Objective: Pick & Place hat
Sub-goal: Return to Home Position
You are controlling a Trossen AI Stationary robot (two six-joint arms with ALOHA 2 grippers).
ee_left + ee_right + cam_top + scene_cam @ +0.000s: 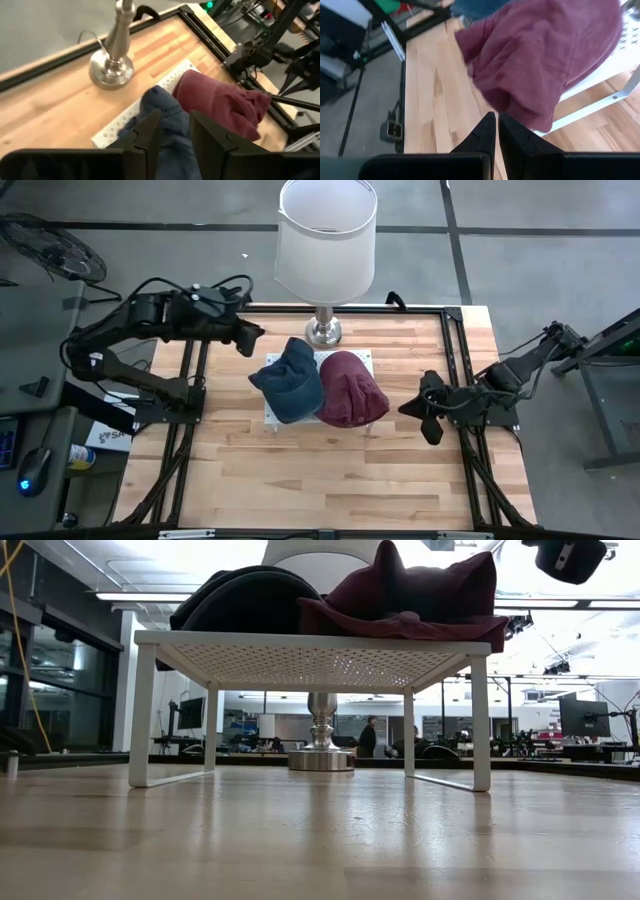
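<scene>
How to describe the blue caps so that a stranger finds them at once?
Find the tall white lamp at the far edge of the table. Before its metal base stands a low white shelf bearing two heaps of caps. The blue caps are the heap nearer the left arm; the other heap holds red caps.

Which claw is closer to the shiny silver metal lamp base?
Left. The left claw hovers just to one side of the shiny silver metal lamp base. The right claw is farther off, on the far side of the dark red fabric caps.
</scene>
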